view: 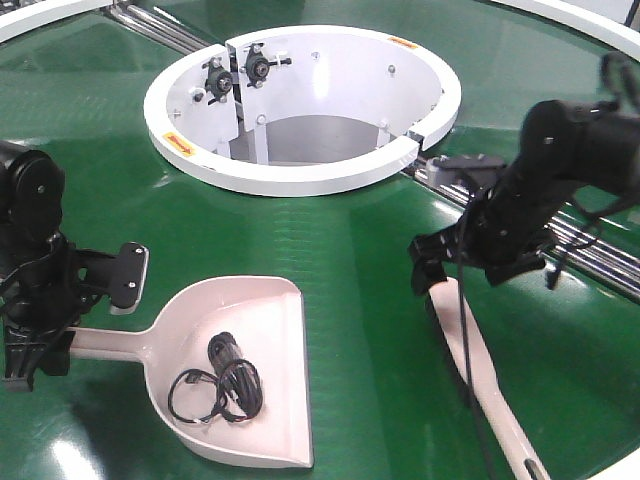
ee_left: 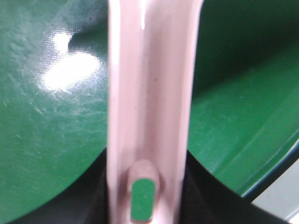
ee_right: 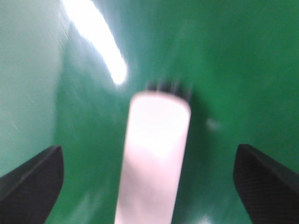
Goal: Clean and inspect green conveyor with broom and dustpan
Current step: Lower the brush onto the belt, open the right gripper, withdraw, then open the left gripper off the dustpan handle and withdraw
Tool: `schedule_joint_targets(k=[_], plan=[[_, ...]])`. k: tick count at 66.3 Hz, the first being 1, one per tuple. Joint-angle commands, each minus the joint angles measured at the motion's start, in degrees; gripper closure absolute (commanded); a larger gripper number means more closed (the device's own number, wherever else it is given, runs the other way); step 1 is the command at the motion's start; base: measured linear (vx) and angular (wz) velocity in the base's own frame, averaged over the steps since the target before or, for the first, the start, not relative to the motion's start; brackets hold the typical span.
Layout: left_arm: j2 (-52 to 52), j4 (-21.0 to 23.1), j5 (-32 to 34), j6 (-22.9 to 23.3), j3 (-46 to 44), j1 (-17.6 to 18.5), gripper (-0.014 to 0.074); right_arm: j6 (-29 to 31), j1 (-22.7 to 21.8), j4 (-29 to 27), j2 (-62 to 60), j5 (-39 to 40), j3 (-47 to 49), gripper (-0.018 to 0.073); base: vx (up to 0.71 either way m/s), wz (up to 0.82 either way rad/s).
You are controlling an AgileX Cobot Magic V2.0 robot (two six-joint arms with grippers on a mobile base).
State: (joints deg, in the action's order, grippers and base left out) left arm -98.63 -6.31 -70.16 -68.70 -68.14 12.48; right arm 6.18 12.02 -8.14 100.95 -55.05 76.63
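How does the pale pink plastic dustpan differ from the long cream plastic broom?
The pale pink plastic dustpan is a wide scoop; the long cream plastic broom is narrow. The dustpan holds a coiled black cable; the broom carries nothing. The dustpan's handle runs into the left tool; the broom lies under the open right tool. Both rest on the green conveyor belt.

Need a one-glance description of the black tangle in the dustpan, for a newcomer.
Find the white ring housing in the middle of the green conveyor. Nearer the camera, left of centre, lies the pinkish dustpan. The tangle is the looped black cord inside its pan, the only thin dark thing there; the nearby broom is long and cream.
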Motion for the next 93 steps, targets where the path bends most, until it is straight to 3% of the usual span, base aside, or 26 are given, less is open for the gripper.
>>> schedule_joint_targets(k=[1, 14, 33, 46, 60, 93], plan=[[2.03, 1.31, -1.24, 0.44, -1.68, 0.33, 0.0619, 2.31, -0.28, -0.5, -9.04, 12.03, -4.26, -0.0129, 0.0, 0.0], [2.03, 1.31, -1.24, 0.44, -1.68, 0.33, 0.0619, 4.91, -0.28, -0.5, -23.61, 29.0, -18.09, -0.0076, 0.0, 0.0], [2.03, 1.31, -1.24, 0.44, -1.68, 0.33, 0.0619, 5.05, -0.28, -0.01, -45.34, 43.98, -34.25, 0.0073, 0.0, 0.0], [2.03, 1.31, -1.24, 0.44, -1.68, 0.33, 0.0619, 4.99, -0.28, -0.06, -56.99, 46.47, -40.43, 0.0278, 0.0, 0.0], [2.03, 1.31, -1.19, 0.44, -1.68, 0.33, 0.0619, 4.87, -0.28, -0.06, -63.29, 46.73, -42.47, 0.0578, 0.0, 0.0], [2.03, 1.31, -1.19, 0.44, -1.68, 0.33, 0.0619, 4.87, -0.28, -0.06, -63.62, 48.06, -42.47, 0.0569, 0.0, 0.0]])
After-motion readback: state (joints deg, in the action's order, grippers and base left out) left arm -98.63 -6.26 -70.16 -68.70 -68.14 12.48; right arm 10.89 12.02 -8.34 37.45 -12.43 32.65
